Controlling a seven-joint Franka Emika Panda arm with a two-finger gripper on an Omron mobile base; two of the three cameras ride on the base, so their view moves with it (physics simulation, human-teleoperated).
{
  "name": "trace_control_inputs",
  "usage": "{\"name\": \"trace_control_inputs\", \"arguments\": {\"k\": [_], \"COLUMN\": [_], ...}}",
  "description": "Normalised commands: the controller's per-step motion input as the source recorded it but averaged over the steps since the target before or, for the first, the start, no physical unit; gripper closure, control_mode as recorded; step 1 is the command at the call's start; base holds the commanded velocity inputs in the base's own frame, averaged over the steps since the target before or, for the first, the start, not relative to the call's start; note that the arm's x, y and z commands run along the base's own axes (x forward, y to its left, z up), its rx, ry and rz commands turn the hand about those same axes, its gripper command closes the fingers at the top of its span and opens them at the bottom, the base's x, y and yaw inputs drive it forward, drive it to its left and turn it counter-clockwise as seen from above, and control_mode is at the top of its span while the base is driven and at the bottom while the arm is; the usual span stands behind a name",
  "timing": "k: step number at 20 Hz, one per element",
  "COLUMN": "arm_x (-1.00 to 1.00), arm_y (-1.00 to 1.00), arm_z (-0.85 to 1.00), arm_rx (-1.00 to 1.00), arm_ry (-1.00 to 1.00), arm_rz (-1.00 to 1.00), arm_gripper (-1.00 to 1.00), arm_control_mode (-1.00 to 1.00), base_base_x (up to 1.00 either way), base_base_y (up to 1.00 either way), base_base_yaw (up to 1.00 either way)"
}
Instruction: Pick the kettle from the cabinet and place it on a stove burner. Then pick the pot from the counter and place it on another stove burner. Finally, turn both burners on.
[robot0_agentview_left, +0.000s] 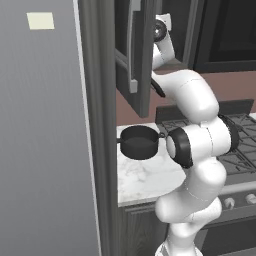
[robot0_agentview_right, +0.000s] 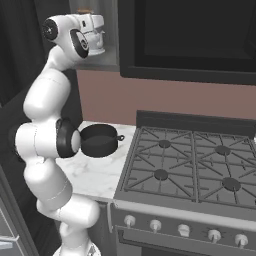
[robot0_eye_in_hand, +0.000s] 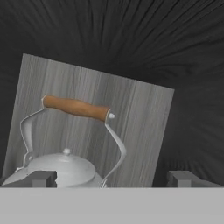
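kettle (robot0_eye_in_hand: 61, 168) seen sitting inside the open cabinet (robot0_eye_in_hand: 92, 127), wooden handle toward 12 o'clock, gripper (robot0_eye_in_hand: 111, 178) raised in front, jaws spread wide around nothing, pot (robot0_agentview_right: 99, 140) parked on the counter (robot0_agentview_right: 95, 175)

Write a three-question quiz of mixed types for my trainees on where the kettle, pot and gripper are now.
1. True or false: the kettle sits on a stove burner.
2. Where is the pot? A) cabinet B) counter C) grate
3. Fill in: the gripper's fingers stand ____, the kettle's wooden handle ahead of them.

Key: 1 false, it is in the cabinet; 2 B; 3 open.
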Motion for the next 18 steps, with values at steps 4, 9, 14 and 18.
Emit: {"name": "trace_control_inputs", "arguments": {"k": [4,9,14,18], "arm_x": [0.19,0.27,0.24,0.16], "arm_y": [0.00,0.00,0.00,-0.01], "arm_z": [0.07,0.00,0.00,0.00], "arm_rx": [0.00,0.00,0.00,0.00], "arm_ry": [0.00,0.01,0.01,0.00], "arm_rz": [-0.01,0.00,0.00,0.00], "arm_gripper": [-1.00,-1.00,-1.00,-1.00], "arm_control_mode": [-1.00,-1.00,-1.00,-1.00], "base_base_x": [0.00,0.00,0.00,0.00], "base_base_y": [0.00,0.00,0.00,0.00], "base_base_yaw": [0.00,0.00,0.00,0.00]}}
